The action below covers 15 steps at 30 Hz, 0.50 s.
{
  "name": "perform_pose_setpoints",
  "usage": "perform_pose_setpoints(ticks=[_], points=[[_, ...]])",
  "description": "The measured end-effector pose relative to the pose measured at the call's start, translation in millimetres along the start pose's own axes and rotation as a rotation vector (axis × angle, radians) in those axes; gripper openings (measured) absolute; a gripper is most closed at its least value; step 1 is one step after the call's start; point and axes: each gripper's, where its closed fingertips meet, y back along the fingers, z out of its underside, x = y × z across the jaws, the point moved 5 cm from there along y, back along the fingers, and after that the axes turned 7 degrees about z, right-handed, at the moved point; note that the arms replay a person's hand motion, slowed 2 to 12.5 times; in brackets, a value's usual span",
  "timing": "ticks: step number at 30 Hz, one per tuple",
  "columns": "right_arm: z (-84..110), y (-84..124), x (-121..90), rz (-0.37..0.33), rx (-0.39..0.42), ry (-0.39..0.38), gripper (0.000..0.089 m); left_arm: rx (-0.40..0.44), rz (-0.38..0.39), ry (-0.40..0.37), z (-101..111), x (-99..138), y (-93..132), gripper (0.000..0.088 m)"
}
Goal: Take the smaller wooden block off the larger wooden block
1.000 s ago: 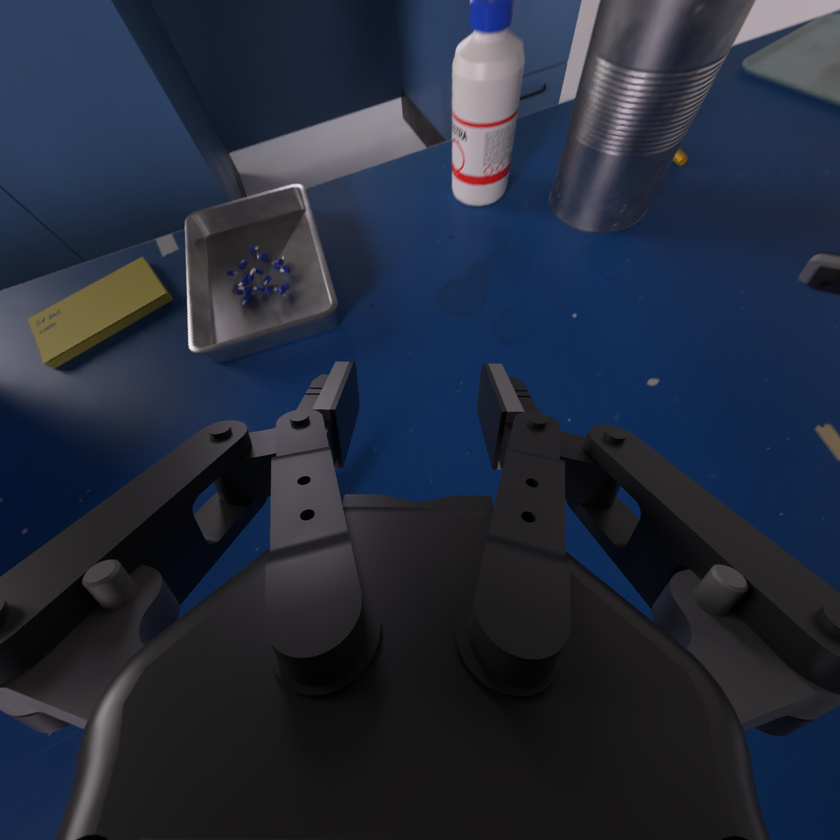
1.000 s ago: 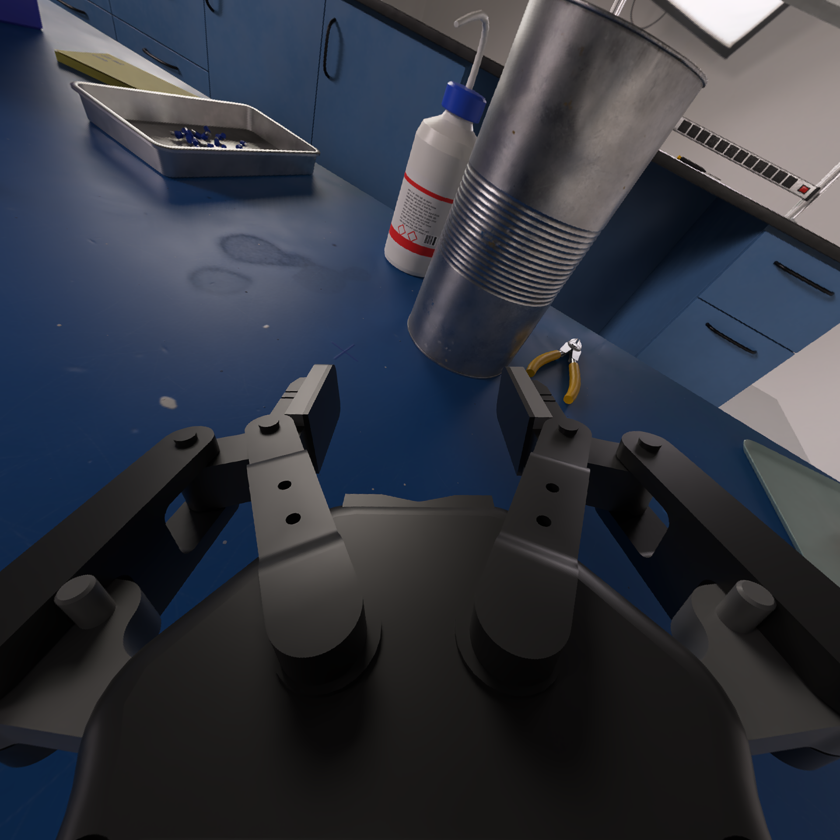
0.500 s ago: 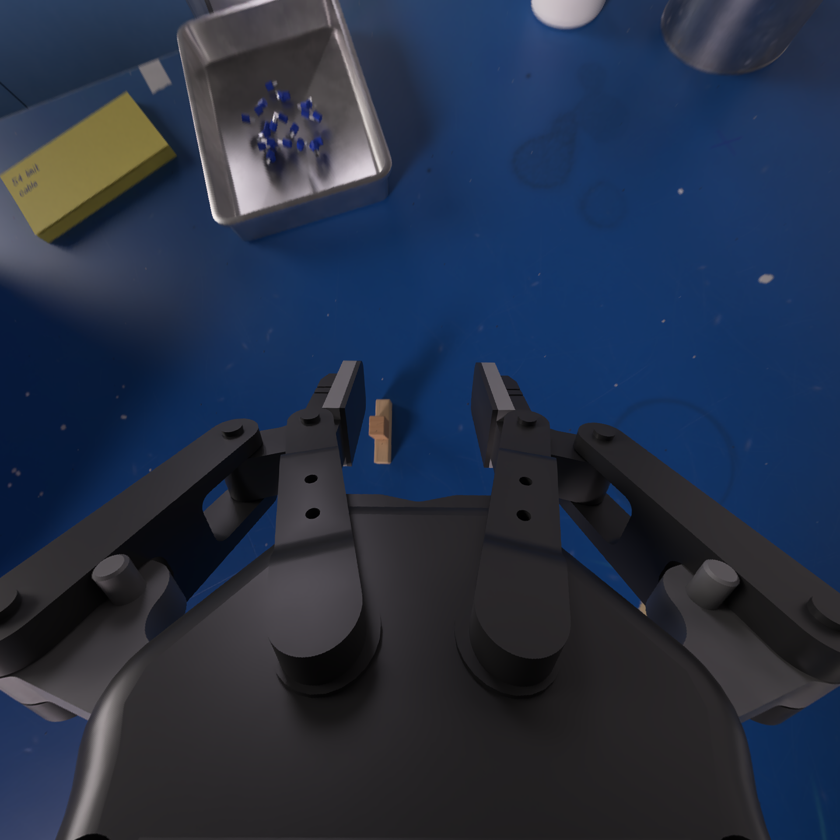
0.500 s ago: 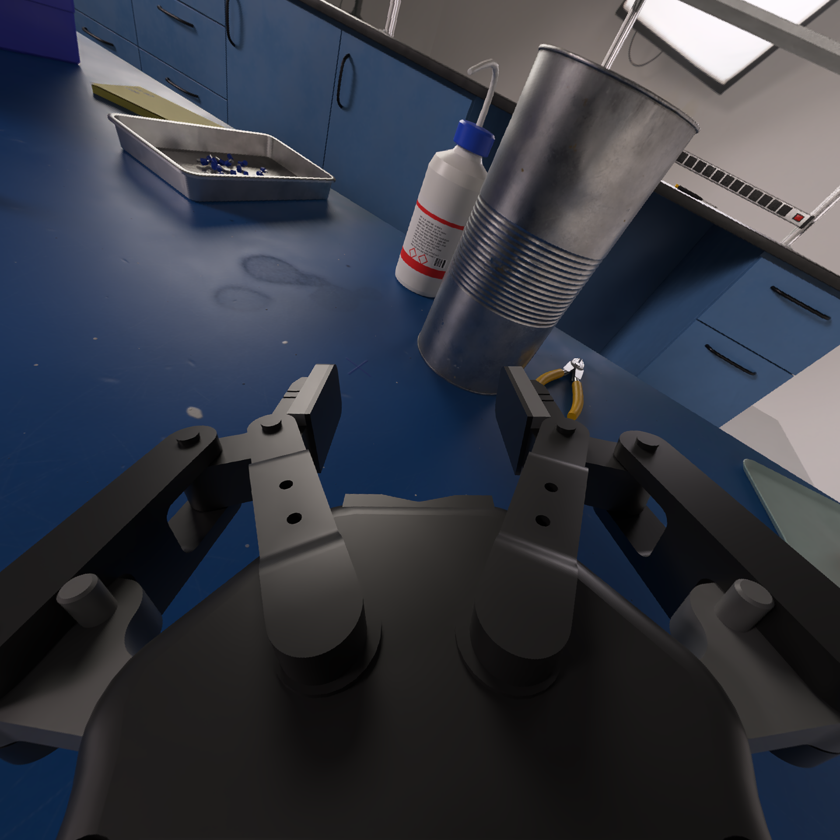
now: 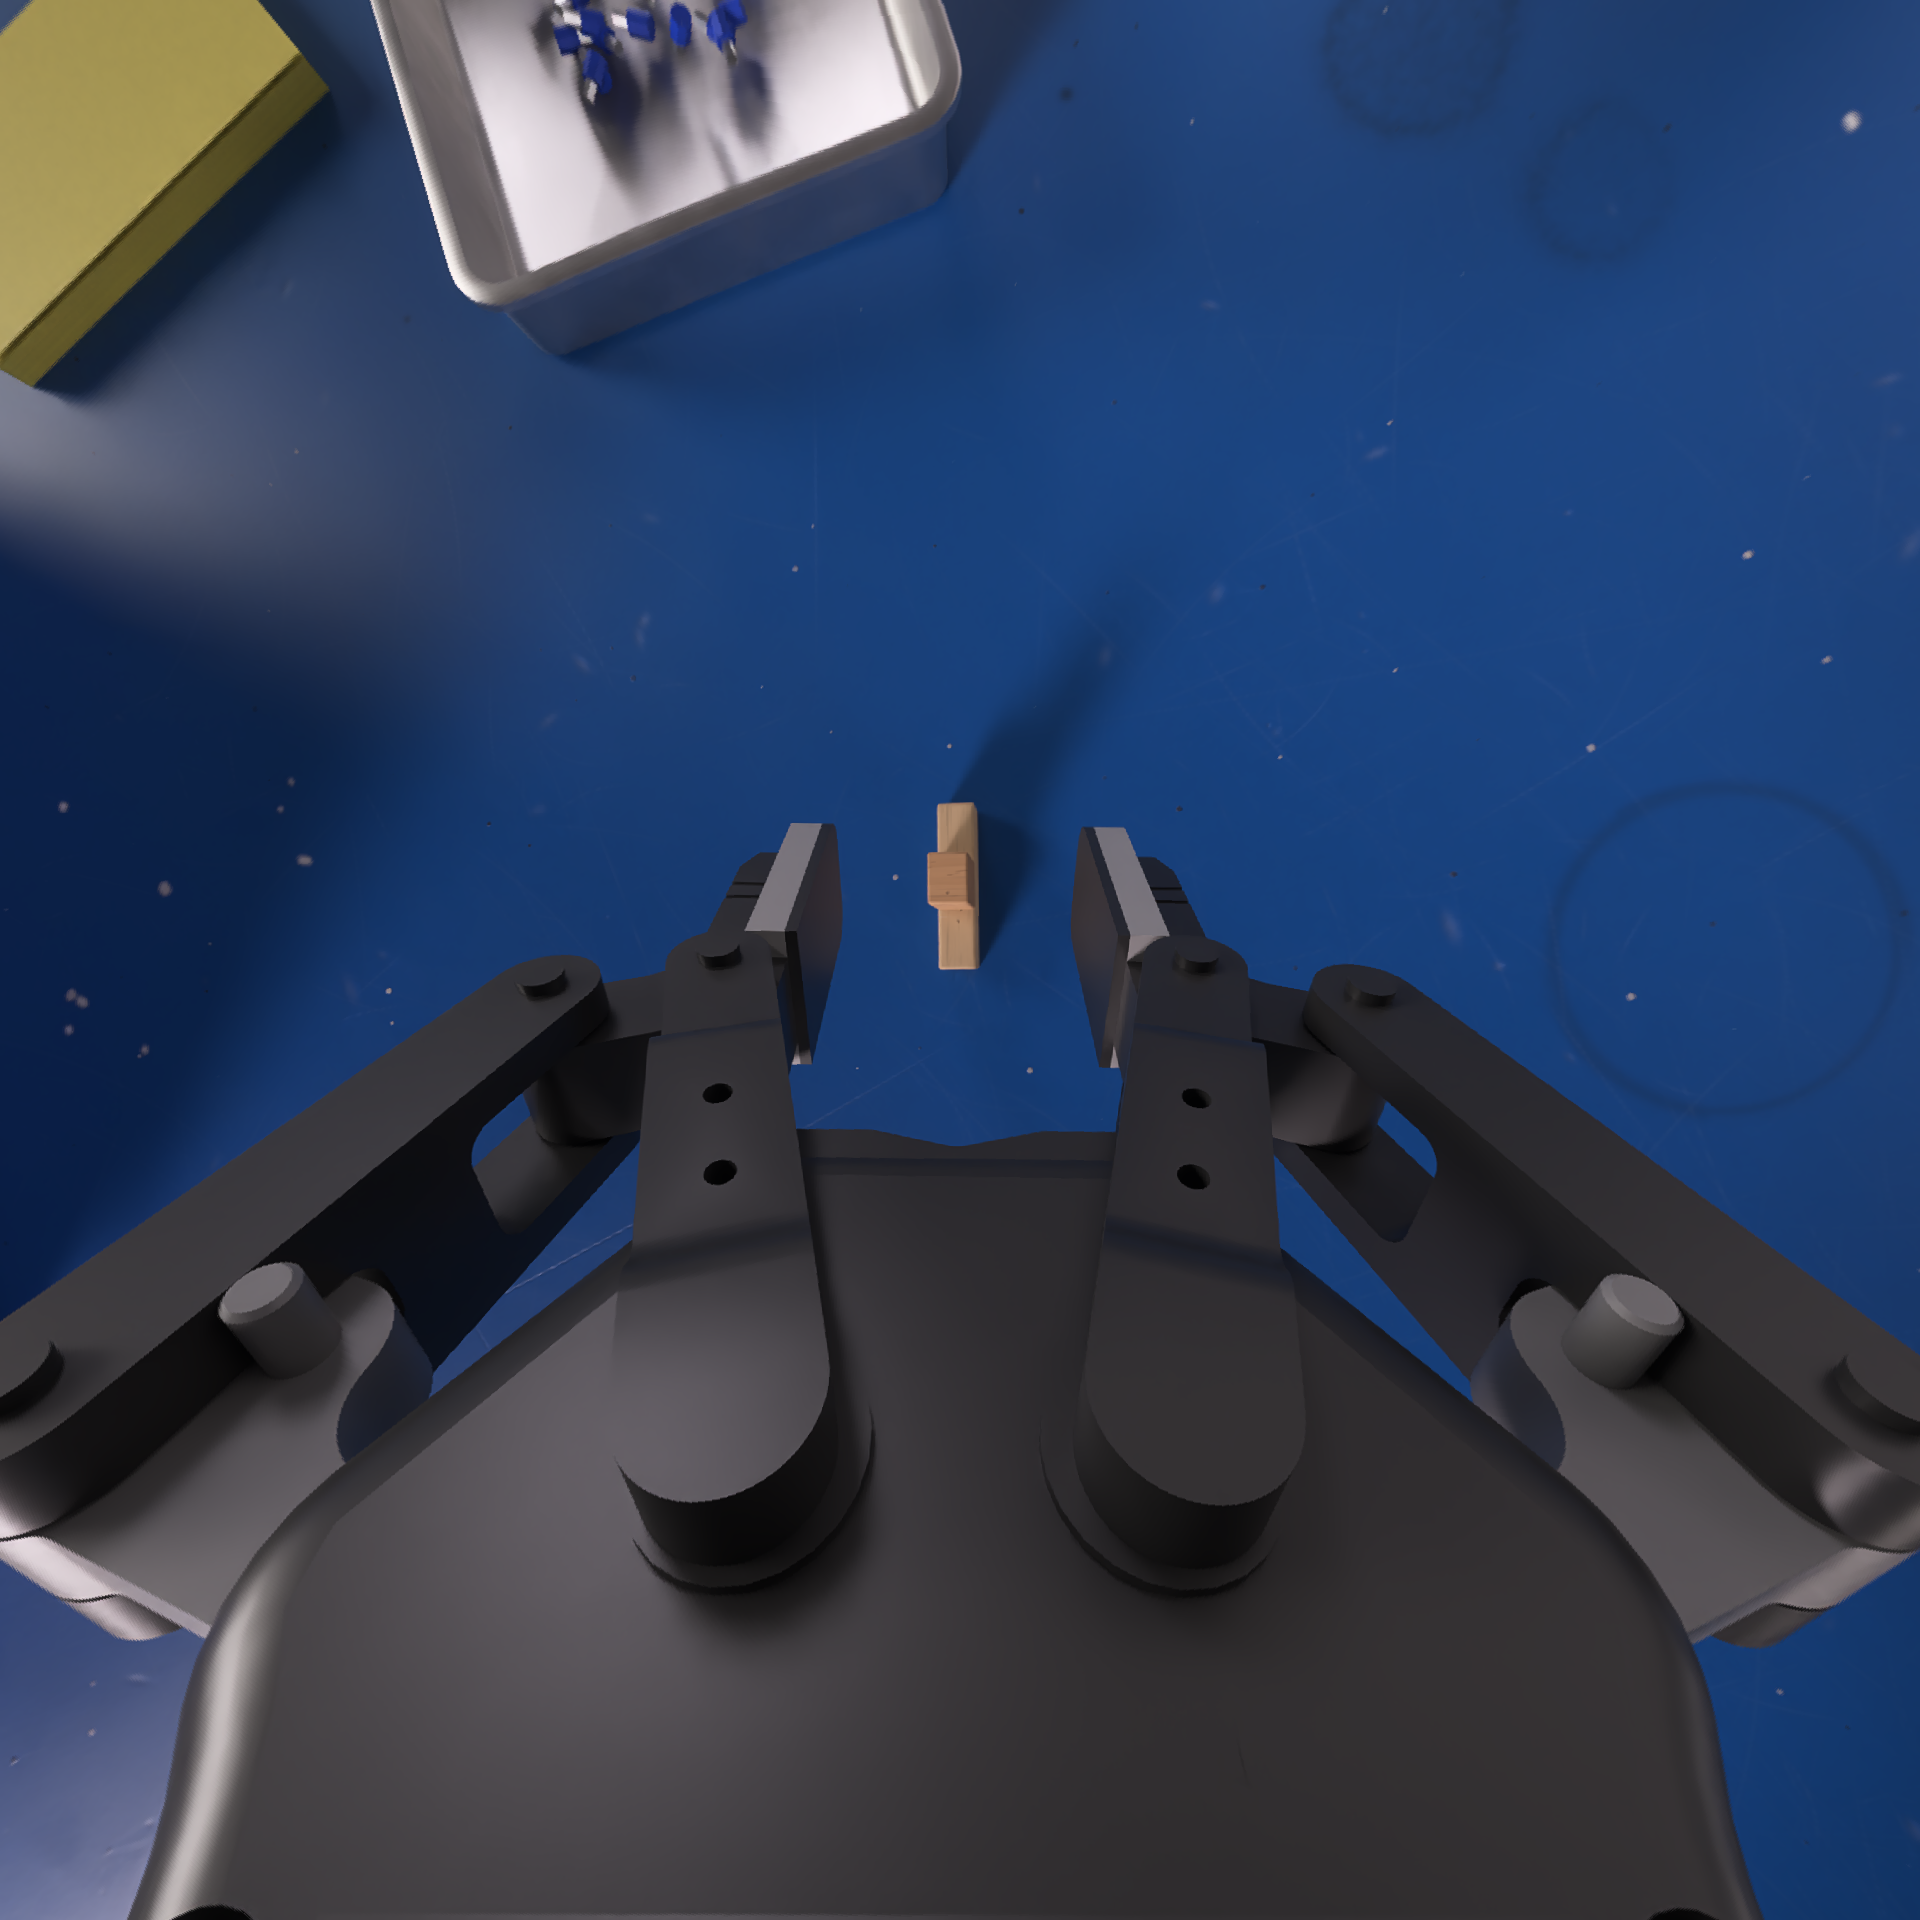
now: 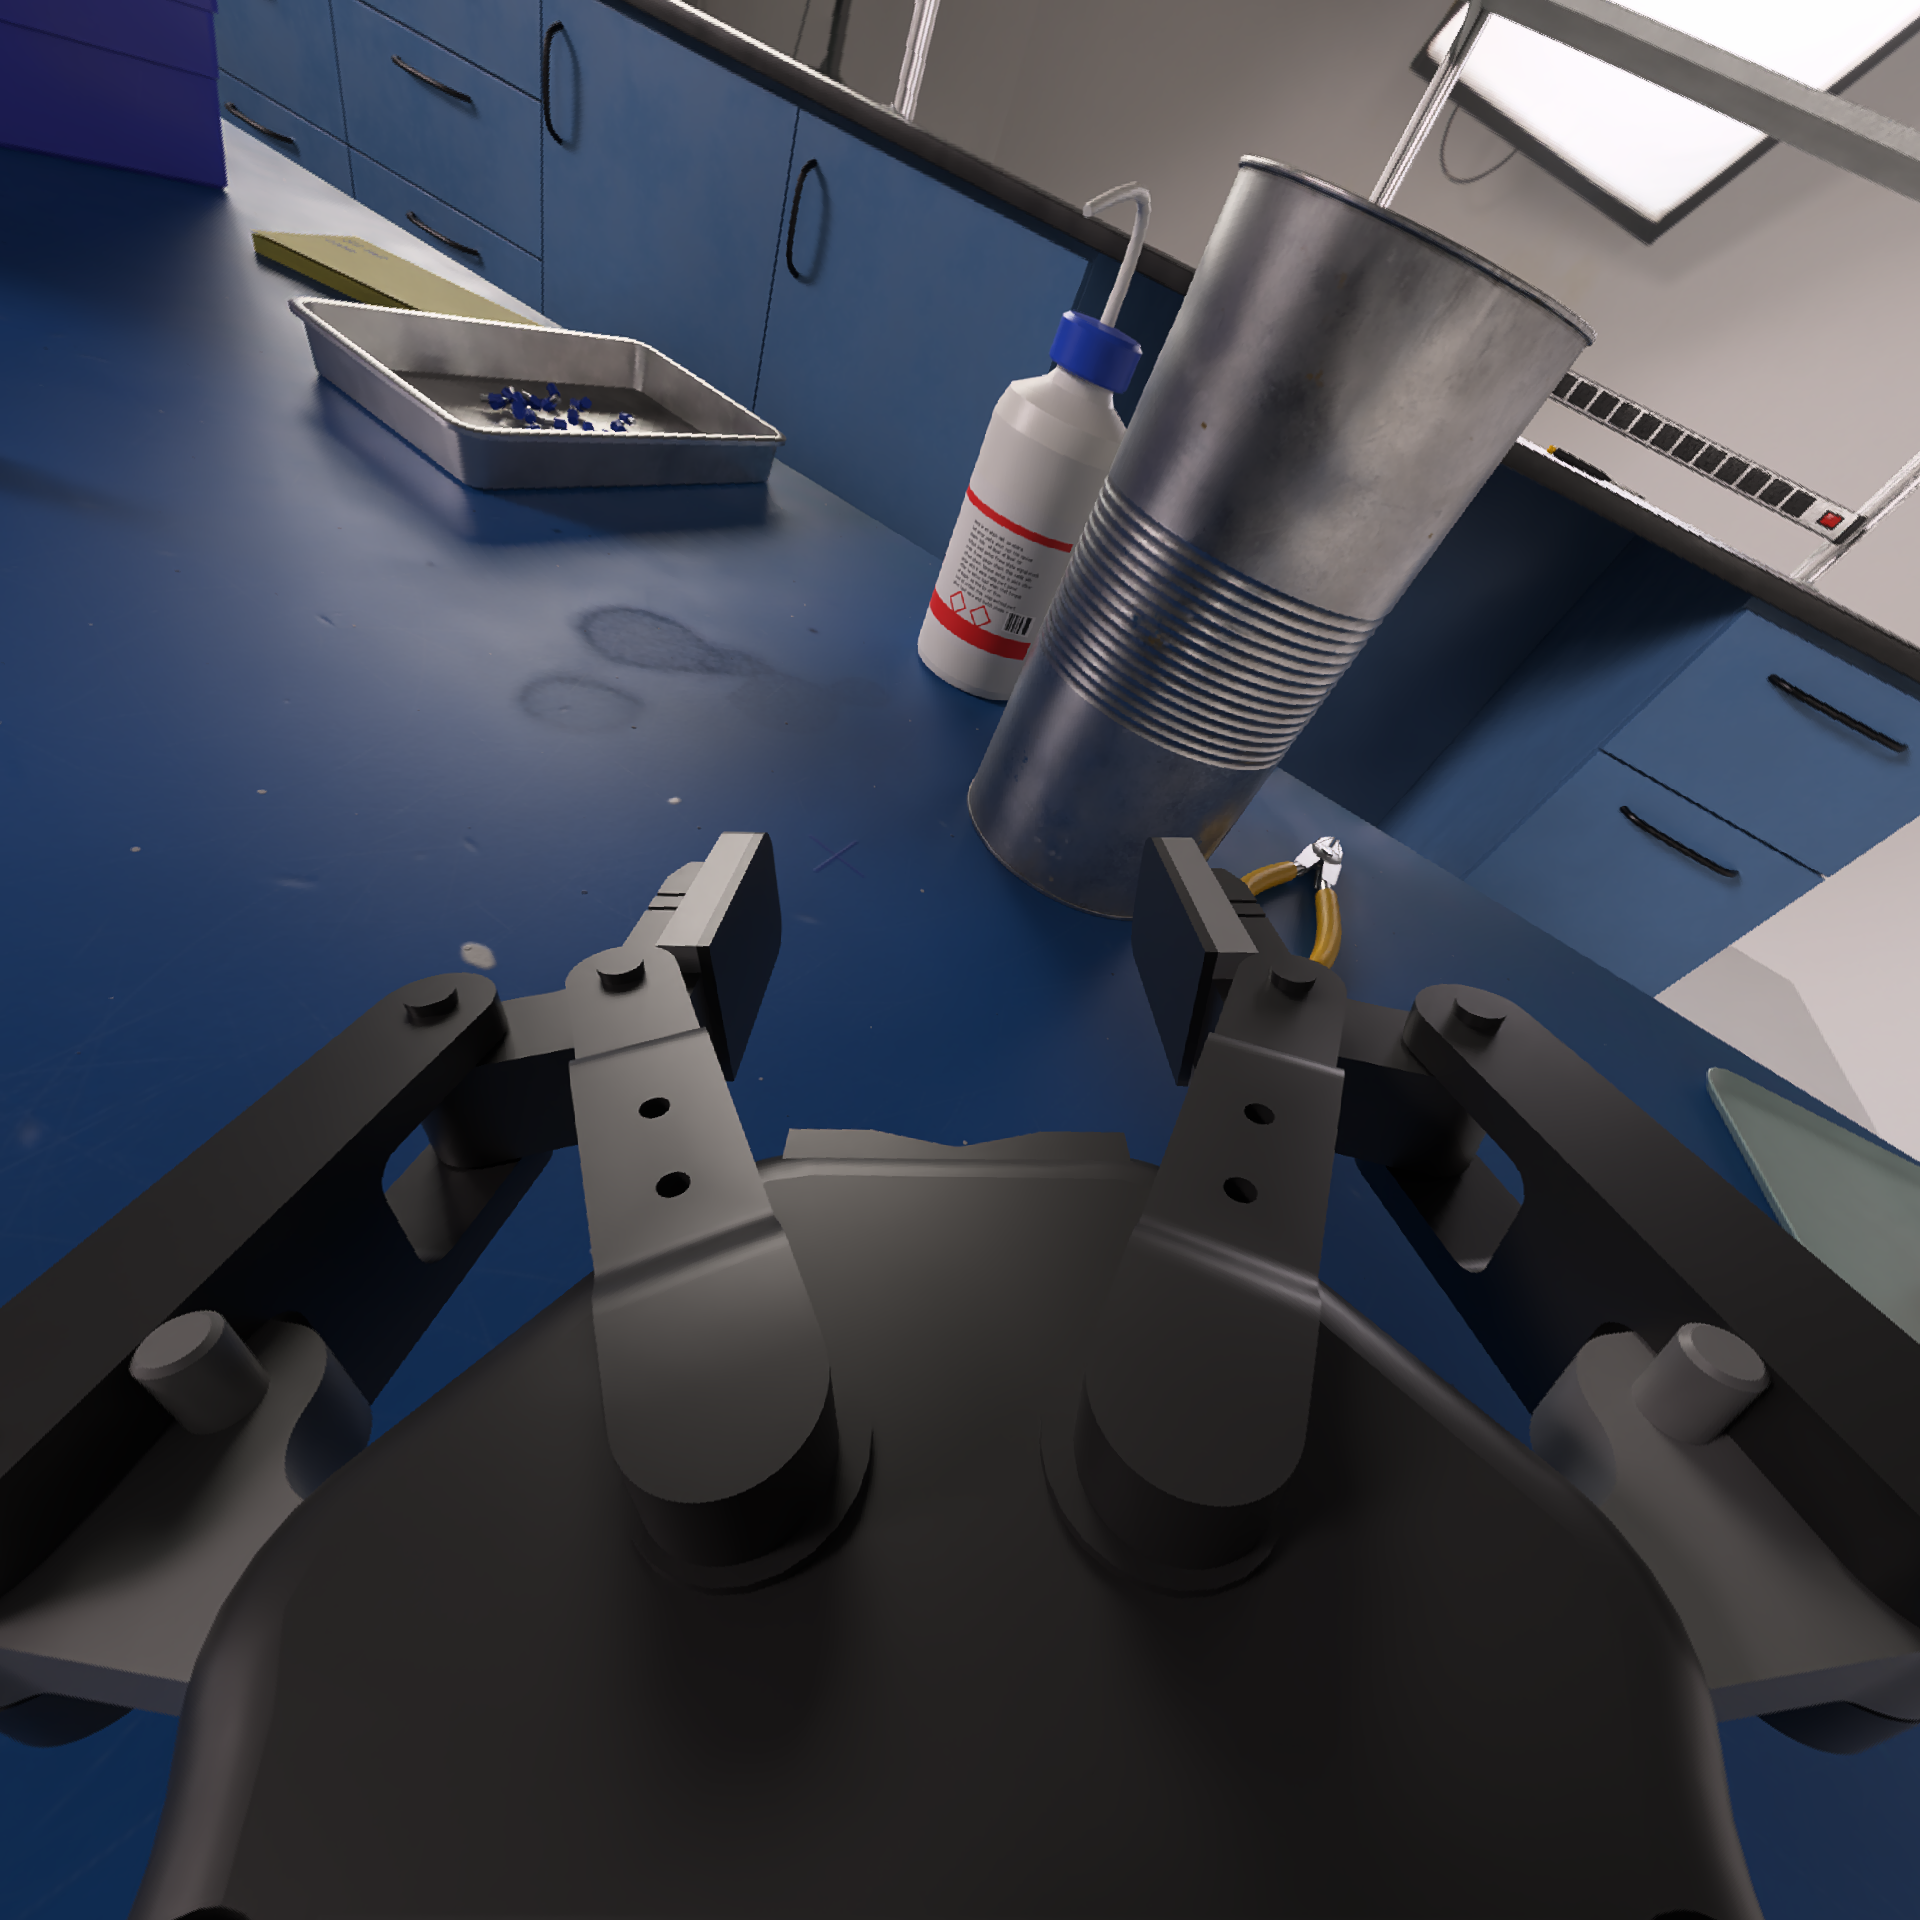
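In the left wrist view a long pale wooden block [image 5: 957,930] lies on the blue table, with a small darker wooden cube [image 5: 950,879] resting on its middle. My left gripper [image 5: 956,914] is open and hangs above them, its fingers on either side of the pair, well clear of both. In the right wrist view my right gripper [image 6: 956,935] is open and empty above the blue table. The blocks do not show in the right wrist view.
A metal tray [image 5: 727,218] with small blue parts and a yellow box [image 5: 114,177] lie beyond the blocks. The right wrist view shows the tray [image 6: 623,457], a white squeeze bottle [image 6: 1013,540], a tall metal can [image 6: 1247,582] and yellow-handled pliers [image 6: 1314,904].
The left wrist view has tilted down over the table; the blocks came into sight and now sit centred between my left fingers. The right gripper has drawn back slightly from the can.
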Motion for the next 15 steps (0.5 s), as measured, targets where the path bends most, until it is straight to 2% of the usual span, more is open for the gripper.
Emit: perform_pose_setpoints(ticks=[6, 15], points=[[-0.4, 1, -1, -0.002, 0.002, -0.001, 0.061, -0.053, -0.004, -0.006, 2, -4, -7, 0.0404], [0.1, 2, -1, -0.002, 0.0, 0.002, 0.061, -0.1, 0.046, 0.013, 3, -2, -16, 0.0398]])
